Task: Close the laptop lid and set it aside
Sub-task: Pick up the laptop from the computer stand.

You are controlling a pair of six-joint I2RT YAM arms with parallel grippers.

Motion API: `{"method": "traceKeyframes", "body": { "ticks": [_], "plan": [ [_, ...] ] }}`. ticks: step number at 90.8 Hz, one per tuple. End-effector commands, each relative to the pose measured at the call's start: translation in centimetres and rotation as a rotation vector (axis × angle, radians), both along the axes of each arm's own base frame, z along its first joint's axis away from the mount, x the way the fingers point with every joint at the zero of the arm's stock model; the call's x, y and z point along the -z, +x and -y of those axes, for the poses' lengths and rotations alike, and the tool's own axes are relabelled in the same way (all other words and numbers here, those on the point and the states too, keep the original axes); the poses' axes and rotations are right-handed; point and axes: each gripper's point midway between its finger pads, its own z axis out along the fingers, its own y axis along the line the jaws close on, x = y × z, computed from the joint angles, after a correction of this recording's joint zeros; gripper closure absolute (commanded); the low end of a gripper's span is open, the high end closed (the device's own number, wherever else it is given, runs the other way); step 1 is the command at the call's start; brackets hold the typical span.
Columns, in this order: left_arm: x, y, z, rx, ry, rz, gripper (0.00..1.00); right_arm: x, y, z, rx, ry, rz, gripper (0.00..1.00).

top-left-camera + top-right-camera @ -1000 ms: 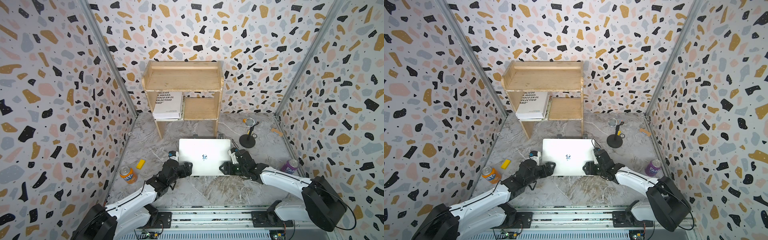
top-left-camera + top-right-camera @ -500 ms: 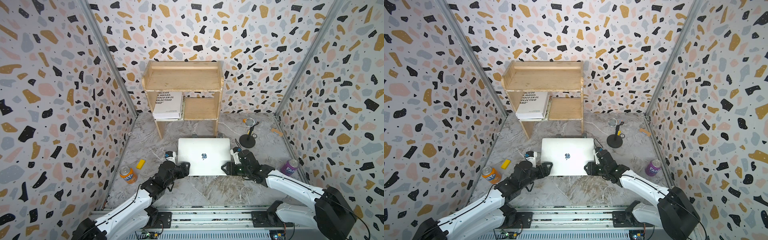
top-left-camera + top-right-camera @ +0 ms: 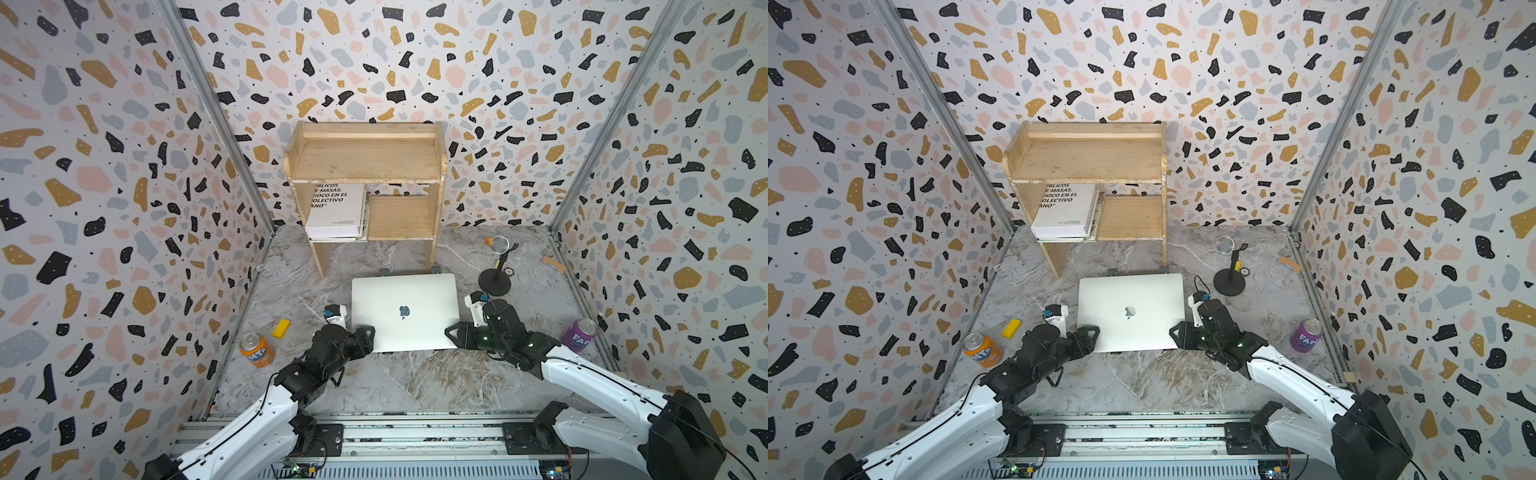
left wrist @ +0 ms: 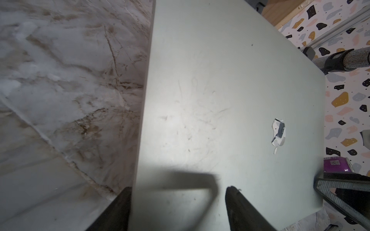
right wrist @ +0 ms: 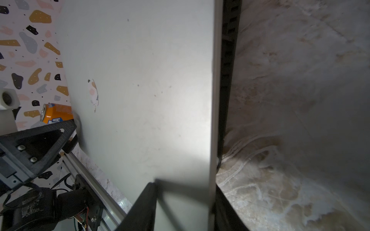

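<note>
Looking at the laptop (image 3: 415, 332), I count the first half of the job as done: the laptop lid (image 3: 395, 291) lies flat on the base with its silver back up. The apple logo (image 3: 404, 311) shows in both top views, and no screen or keys are visible. It sits near the middle of the counter (image 3: 415, 382), just in front of the wooden shelf (image 3: 365, 162), so by my reading the setting aside is not yet done. The left pincer (image 3: 365, 334) is at the near left corner, jaws parted astride the side edge. One of its fingers (image 4: 236, 202) hangs over the lid and throws a shadow on it, and the other is outside the edge, so I read it as open, not clamped. The right pincer (image 3: 453, 332) is at the near right corner, likewise astride the edge. One fingertip (image 5: 146, 200) looks to be down on the lid and the other is tight by the rim, and I cannot tell whether it grips. An orange can (image 3: 256, 350) and a yellow block (image 3: 281, 327) stand to the left, and a purple can (image 3: 579, 338) and a microphone (image 3: 498, 245) to the right, so I will have to choose the resting spot with care.
</note>
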Motion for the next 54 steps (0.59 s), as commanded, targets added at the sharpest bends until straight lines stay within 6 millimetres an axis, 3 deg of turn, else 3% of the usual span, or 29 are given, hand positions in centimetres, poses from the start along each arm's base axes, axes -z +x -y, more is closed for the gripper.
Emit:
{"method": "traceKeyframes", "body": {
  "ticks": [1, 54],
  "plan": [
    [-9.3, 0.4, 3.7, 0.131, -0.235, 0.202, 0.29, -5.0, -0.4, -3.0, -0.091, 0.168, 0.093, 0.58],
    [-10.8, -0.1, 3.6, 0.125, -0.286, 0.201, 0.29, -5.8, -1.1, -3.2, -0.098, 0.233, 0.087, 0.59]
  ]
}}
